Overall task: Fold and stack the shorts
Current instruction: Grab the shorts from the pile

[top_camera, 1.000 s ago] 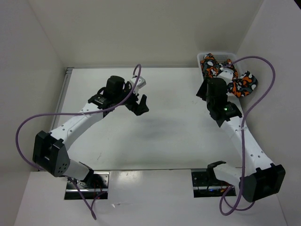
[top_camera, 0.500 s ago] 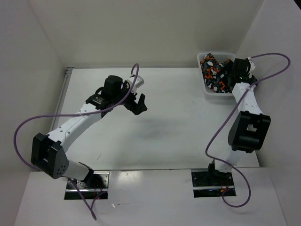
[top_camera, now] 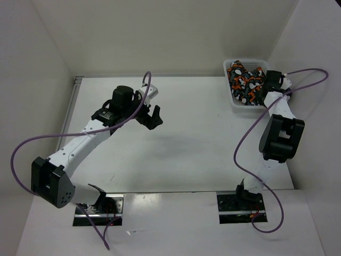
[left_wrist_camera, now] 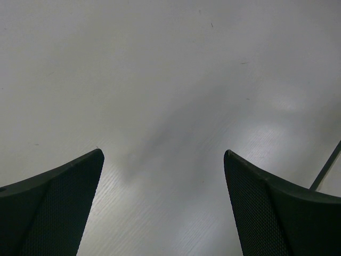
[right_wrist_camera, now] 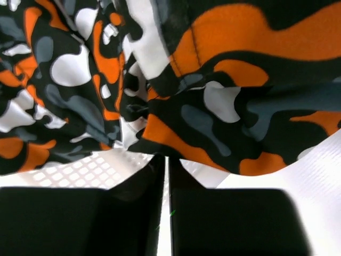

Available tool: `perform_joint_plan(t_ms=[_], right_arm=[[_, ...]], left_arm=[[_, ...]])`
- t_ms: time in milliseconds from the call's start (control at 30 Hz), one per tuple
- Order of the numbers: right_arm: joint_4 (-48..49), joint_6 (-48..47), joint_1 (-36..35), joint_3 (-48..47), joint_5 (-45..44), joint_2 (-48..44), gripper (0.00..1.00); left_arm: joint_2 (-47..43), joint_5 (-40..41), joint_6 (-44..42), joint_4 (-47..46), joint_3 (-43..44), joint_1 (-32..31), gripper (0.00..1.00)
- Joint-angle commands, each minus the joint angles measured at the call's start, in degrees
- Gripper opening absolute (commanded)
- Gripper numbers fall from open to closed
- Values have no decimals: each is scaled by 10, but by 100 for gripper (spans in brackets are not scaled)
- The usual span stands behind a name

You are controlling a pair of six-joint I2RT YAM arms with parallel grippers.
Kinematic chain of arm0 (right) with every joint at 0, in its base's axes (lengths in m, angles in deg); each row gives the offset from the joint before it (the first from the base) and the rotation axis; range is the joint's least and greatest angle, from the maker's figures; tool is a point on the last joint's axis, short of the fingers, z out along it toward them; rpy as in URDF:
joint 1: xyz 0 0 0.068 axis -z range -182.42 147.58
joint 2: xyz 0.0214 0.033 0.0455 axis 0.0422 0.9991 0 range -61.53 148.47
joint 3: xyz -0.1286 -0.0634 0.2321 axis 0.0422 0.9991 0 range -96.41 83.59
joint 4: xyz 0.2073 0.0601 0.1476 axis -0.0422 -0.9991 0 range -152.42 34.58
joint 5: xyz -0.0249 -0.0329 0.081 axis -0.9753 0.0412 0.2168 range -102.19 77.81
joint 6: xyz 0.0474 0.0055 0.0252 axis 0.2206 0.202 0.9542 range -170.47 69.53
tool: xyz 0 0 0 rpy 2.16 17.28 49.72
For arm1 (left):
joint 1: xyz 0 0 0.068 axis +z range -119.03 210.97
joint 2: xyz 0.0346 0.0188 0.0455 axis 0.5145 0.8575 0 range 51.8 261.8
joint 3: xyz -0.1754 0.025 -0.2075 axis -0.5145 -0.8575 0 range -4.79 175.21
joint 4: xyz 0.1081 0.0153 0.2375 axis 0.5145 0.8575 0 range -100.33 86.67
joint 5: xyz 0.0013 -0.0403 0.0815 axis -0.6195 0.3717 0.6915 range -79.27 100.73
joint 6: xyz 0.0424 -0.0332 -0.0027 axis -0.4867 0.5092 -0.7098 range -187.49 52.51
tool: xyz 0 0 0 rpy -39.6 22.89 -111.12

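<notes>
The shorts (top_camera: 244, 81), a camouflage print of orange, black, grey and white, lie bunched in the white mesh basket (top_camera: 228, 68) at the far right corner. My right gripper (top_camera: 259, 86) reaches into the basket from its right side. In the right wrist view its jaws (right_wrist_camera: 166, 158) stand almost together, pinching the lower edge of the shorts (right_wrist_camera: 224, 101) over the basket's mesh floor (right_wrist_camera: 69, 172). My left gripper (top_camera: 155, 117) hovers over the bare table left of centre, and in the left wrist view it (left_wrist_camera: 164, 156) is wide open with nothing between its fingers.
The white table (top_camera: 197, 138) is walled at the back and on both sides. A purple cable (top_camera: 303, 74) loops off the right arm beside the basket, and another (top_camera: 32, 140) hangs off the left arm.
The right arm has folded back and dropped its gripper into the basket, where the jaws opened and then closed on the shorts. The left gripper has drifted slightly left, still open.
</notes>
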Motion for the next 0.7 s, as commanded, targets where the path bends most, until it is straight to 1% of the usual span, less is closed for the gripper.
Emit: perform_joint_plan(t_ms=[0,133,300,400,500,533,567,600,667], right_arm=[[-7,7,2,-26,-36,10,0],[19,7,-10,26,-10,-45,0],[19,1,-74,37,-10,-115,0],[8,-4,-111,18,-10,-154,0],[-10,-9,-146,-14,8,-190,0],[-24,-14,-157,-37,19,-198,0],[-29,-27,-186,-51,19,-213,0],[-35,-35,-201,-63,7,-218,0],[-58,-46,-223,-96,-24,-224,0]], left_arm=[[-34,-1,-2,-20,-15,3,100],[-34,-1,-2,-20,-20,3,100],[-34,-1,-2,-20,-20,3,100],[-34,-7,-2,-25,-20,15,100],[-40,-7,-2,-31,-26,30,100],[-40,-7,-2,-31,-26,38,100],[-40,-7,-2,-31,-26,38,100],[-40,-7,-2,-31,-26,53,100],[-46,-7,-2,-25,-26,59,100]])
